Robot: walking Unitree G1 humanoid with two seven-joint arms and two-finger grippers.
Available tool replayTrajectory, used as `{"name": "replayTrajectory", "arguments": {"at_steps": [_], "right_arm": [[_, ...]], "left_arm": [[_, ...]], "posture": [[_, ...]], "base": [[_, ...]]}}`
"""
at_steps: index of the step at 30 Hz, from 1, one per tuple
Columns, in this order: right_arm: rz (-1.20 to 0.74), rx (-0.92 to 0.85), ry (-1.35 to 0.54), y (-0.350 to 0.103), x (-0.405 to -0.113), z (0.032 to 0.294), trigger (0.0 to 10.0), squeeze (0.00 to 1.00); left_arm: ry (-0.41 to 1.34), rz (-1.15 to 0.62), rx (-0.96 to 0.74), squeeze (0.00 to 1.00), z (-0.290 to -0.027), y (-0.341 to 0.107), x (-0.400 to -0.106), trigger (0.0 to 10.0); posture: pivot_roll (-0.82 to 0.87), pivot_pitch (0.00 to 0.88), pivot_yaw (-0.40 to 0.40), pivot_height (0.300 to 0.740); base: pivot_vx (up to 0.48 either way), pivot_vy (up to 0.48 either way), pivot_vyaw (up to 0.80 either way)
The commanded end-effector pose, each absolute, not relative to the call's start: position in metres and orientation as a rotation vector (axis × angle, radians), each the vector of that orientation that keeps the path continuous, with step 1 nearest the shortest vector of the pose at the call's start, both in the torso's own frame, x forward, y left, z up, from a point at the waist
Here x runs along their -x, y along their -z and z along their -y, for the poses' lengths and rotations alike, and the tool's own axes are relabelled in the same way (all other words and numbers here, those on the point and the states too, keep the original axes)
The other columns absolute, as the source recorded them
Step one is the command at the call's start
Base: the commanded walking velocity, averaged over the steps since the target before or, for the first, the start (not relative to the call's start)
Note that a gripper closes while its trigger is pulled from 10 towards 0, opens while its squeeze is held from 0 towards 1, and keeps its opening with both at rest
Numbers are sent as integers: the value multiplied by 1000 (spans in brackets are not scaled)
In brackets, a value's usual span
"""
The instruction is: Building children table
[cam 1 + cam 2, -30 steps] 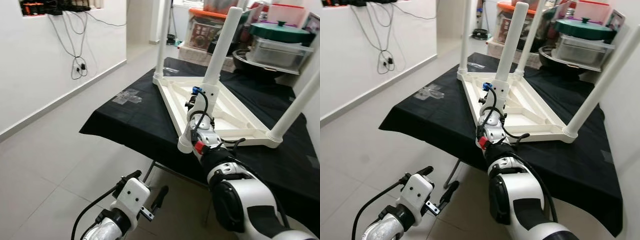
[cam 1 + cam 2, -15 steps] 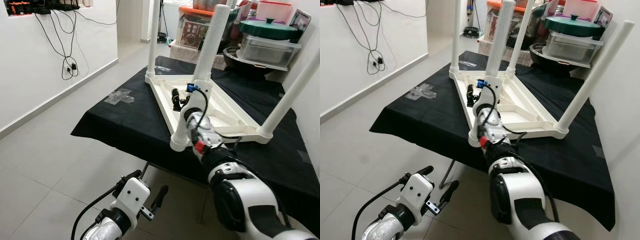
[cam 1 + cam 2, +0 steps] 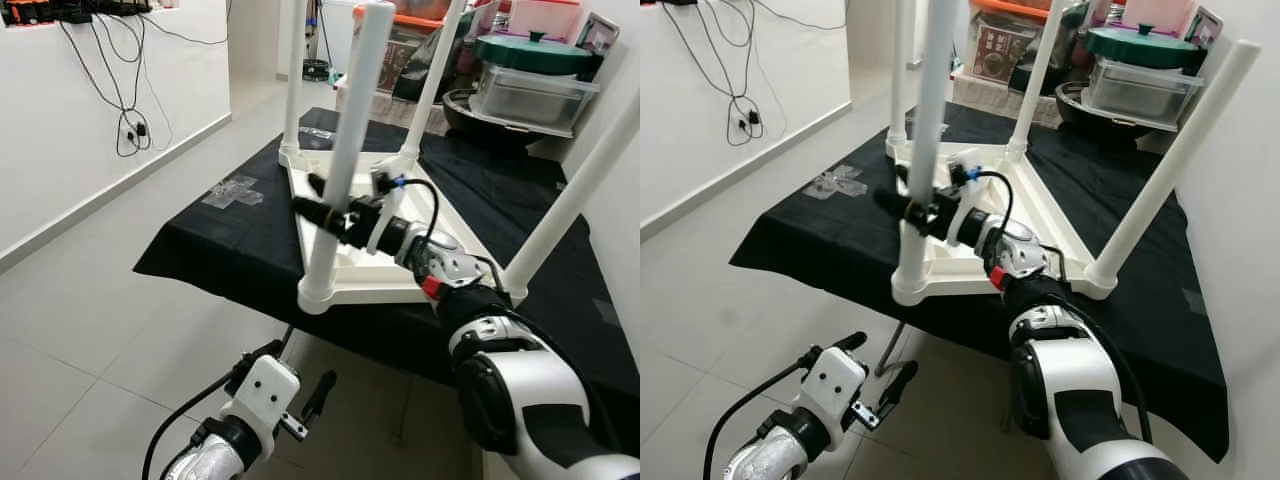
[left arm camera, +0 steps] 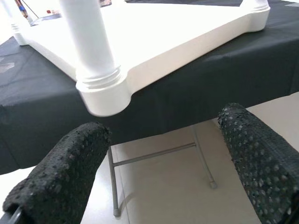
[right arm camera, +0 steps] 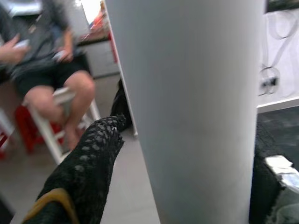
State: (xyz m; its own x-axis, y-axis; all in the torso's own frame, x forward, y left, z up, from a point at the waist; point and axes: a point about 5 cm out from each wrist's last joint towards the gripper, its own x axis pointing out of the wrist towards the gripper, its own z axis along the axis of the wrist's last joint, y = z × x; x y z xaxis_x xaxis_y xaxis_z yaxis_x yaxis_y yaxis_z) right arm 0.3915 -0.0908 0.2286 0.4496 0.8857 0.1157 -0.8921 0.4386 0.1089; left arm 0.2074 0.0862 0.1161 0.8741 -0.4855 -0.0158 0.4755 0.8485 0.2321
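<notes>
A black-draped bench (image 3: 230, 240) stands on the pale tiled floor (image 3: 90, 300), and everything else is placed from it. On its top lies the white table (image 3: 400, 230), upside down, with its four legs pointing up. The table's near corner juts just past the bench's front edge, as the left wrist view shows from slightly above. Beyond the bench's far side sit stacked storage bins (image 3: 545, 85), one with a green lid. On the bench's left part, beside the table, a patch of clear tape (image 3: 232, 191) is stuck to the cloth. On the wall left of the bench hang black cables (image 3: 128, 95).

The near leg (image 3: 343, 150) rises upright from the corner at the bench's front edge. The right gripper (image 3: 330, 212) reaches across the upturned table from the right and has its black fingers (image 5: 88, 163) set either side of this leg about halfway up, open around it; the right wrist view has a gap between the leg and one finger. Behind the leg in that view a seated person (image 5: 46, 70) is out of focus.

The left gripper (image 3: 300, 385) hangs low in front of the bench, a little higher than its top, fingers (image 4: 65, 172) spread wide apart and holding nothing.
</notes>
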Motion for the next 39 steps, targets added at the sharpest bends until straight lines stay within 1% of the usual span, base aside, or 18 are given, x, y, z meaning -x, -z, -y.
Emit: {"name": "replayTrajectory", "arguments": {"at_steps": [1,3,4,9,11,12,15,16,17,18,20,23,25,31,32,34,35,39], "right_arm": [[-7,-113,-1159,-220,-389,80,4275,0],[-7,-113,-1159,-220,-389,80,4275,0],[4,-101,-1149,-220,-389,75,0,0],[34,-100,-1067,-223,-393,70,0,0],[45,-91,-928,-226,-399,74,0,0],[45,-91,-928,-226,-399,74,0,0],[37,-95,-457,-230,-416,92,0,0],[37,-95,-457,-230,-416,92,0,0],[22,-100,-279,-229,-419,102,0,0],[22,-100,-279,-229,-419,102,0,0],[0,-107,-52,-227,-421,117,0,0],[-2,-104,34,-227,-421,122,0,0],[-13,-116,211,-224,-418,126,0,0],[-45,-138,274,-215,-414,112,0,0],[-39,-162,216,-215,-413,104,10000,0],[-26,-174,181,-216,-413,97,10000,0],[16,-202,93,-220,-413,90,10000,1000],[121,-250,-44,-226,-413,91,10000,1000]], "left_arm": [[507,27,-239,0,-86,-112,-206,10000],[507,27,-239,0,-86,-112,-206,10000],[507,27,-239,0,-86,-112,-206,10000],[507,26,-239,0,-86,-112,-206,10000],[509,26,-238,0,-85,-111,-205,10000],[509,26,-238,0,-85,-111,-205,10000],[512,25,-235,0,-85,-111,-206,10000],[512,25,-235,0,-85,-111,-206,10000],[513,26,-235,0,-85,-112,-206,10000],[513,26,-235,0,-85,-112,-206,10000],[514,25,-236,0,-85,-112,-206,10000],[514,25,-236,0,-85,-111,-206,10000],[513,27,-238,0,-85,-112,-206,10000],[511,28,-240,0,-85,-112,-207,10000],[510,28,-240,0,-85,-112,-207,10000],[510,29,-241,0,-85,-112,-207,10000],[510,28,-240,0,-85,-112,-207,10000],[509,27,-239,0,-85,-112,-207,10000]], "posture": [[91,6,-135,740],[91,6,-135,740],[90,7,-134,740],[90,3,-135,740],[86,0,-134,740],[86,0,-134,740],[76,5,-128,740],[76,5,-128,740],[75,6,-127,740],[75,6,-127,740],[75,7,-128,740],[81,6,-129,740],[78,11,-128,740],[79,13,-132,740],[78,12,-130,740],[78,13,-130,740],[78,14,-130,740],[79,15,-131,740]], "base": [[0,0,0],[0,0,0],[0,0,0],[0,0,0],[0,0,0],[0,0,0],[0,0,0],[0,0,0],[0,0,0],[0,0,0],[0,0,0],[0,0,0],[0,0,0],[0,0,0],[0,0,0],[0,0,0],[0,0,0],[0,0,0]]}}
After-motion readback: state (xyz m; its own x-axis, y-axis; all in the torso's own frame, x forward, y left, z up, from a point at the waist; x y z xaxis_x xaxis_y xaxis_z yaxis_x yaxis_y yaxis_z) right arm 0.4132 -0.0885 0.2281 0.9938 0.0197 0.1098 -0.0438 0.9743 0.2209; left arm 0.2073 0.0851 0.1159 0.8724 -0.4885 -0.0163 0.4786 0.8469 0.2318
